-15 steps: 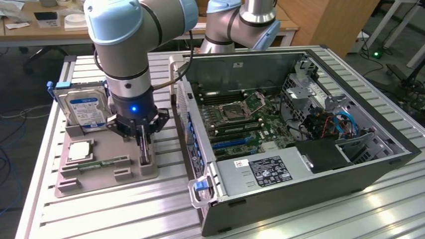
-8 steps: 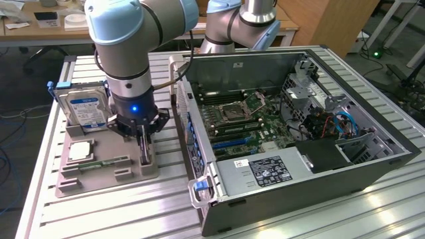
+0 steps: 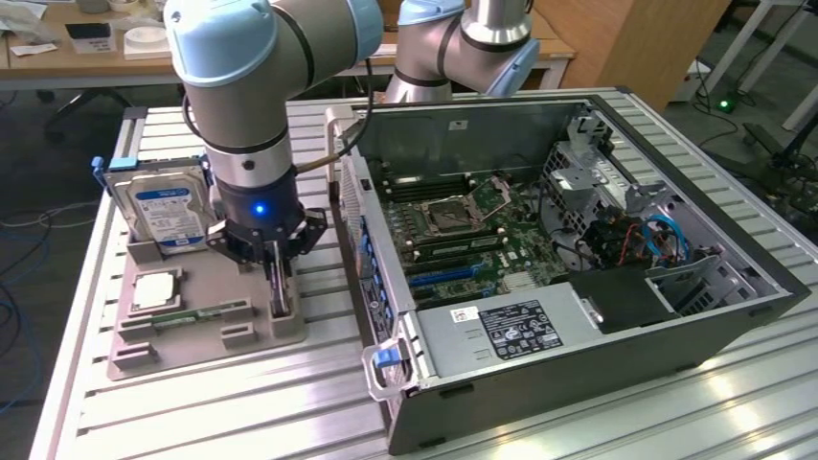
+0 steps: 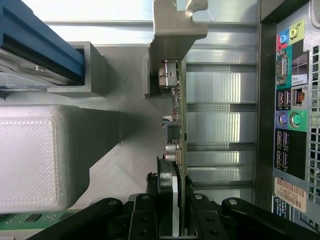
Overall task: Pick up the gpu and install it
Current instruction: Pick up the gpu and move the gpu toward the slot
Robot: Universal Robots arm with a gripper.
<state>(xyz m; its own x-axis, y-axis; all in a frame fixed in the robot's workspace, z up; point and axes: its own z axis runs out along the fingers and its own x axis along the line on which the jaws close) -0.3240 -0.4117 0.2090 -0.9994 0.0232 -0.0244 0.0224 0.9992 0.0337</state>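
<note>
The gpu (image 3: 278,287) is a thin dark card standing on edge at the right side of the grey parts holder (image 3: 256,337). My gripper (image 3: 276,270) reaches straight down onto it, with a finger on each face, shut on the card. The wrist view looks along the gpu's edge (image 4: 176,100), with its silvery bracket (image 4: 172,30) at the far end and the gripper (image 4: 174,197) clamped on the near end. I cannot tell whether the card's lower edge is still seated in the holder. The open computer case (image 3: 576,335) lies beside it at the exterior view's right, motherboard (image 3: 461,230) exposed.
A silver hard drive with a blue-white label (image 3: 167,211) stands upright in the holder, toward the exterior view's left. A green memory stick (image 3: 198,314) and a square chip (image 3: 153,287) lie in it too. The case's rear port panel (image 4: 290,125) is close beside the card.
</note>
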